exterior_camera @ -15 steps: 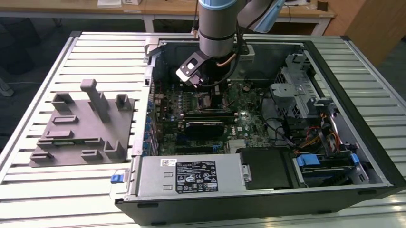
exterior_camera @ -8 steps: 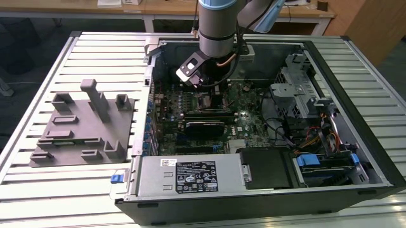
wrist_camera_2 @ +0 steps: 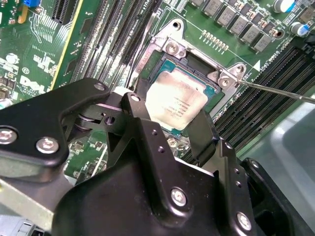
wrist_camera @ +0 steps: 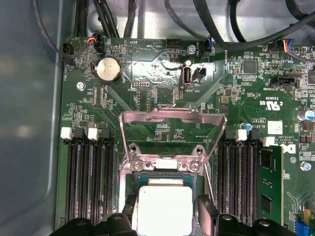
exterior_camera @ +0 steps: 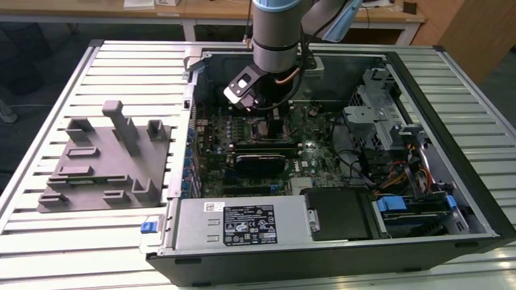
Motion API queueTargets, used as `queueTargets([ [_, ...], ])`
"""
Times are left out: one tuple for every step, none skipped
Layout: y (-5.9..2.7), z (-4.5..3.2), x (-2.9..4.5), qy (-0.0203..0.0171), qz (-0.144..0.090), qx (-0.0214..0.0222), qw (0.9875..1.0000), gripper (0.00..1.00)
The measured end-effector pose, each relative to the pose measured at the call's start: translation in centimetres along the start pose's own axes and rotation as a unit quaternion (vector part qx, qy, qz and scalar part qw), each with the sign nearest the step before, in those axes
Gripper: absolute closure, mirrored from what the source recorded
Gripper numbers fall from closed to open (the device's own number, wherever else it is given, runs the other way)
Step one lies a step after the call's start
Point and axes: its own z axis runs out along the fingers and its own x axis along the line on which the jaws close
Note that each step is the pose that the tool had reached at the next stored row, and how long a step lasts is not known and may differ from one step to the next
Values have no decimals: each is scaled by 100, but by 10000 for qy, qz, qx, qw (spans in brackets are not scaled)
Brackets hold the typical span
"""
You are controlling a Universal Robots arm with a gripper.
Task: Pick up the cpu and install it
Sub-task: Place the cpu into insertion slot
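Note:
The cpu [wrist_camera_2: 177,101] [wrist_camera: 165,209], a small square chip with a silvery top, lies level in the motherboard socket [wrist_camera_2: 170,61] [wrist_camera: 162,169]. The socket's teal rim shows around the chip. In both wrist views my gripper [wrist_camera_2: 170,117] [wrist_camera: 166,216] has its two black fingers [wrist_camera_2: 140,110] open just above the cpu, not holding it. In the exterior view the arm reaches down into the open computer case, with the gripper [exterior_camera: 266,118] low over the upper middle of the motherboard [exterior_camera: 315,154].
The socket's metal load plate [wrist_camera: 172,118] stands flipped open behind the cpu, and its thin lever [wrist_camera_2: 275,91] sticks out sideways. Memory slots [wrist_camera: 91,182] flank the socket. A green memory stick [wrist_camera: 269,187] sits in one. A grey holder [exterior_camera: 105,160] lies on the table at the exterior view's left.

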Motion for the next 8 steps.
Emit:
queueTargets([
  [0, -9, 0, 0, 0, 0, 10000, 40],
  [1, -21, 0, 0, 0, 0, 10000, 40],
  [2, -34, -1, 0, 0, 0, 10000, 40],
  [2, -48, -1, 0, 0, 0, 10000, 40],
  [3, -63, -1, 0, 0, 0, 10000, 42],
  [4, -75, -1, 1, 0, 0, 10000, 42],
  [4, -86, -1, 0, 0, 0, 10000, 48],
  [4, -96, -2, 0, 0, 0, 10000, 54],
])
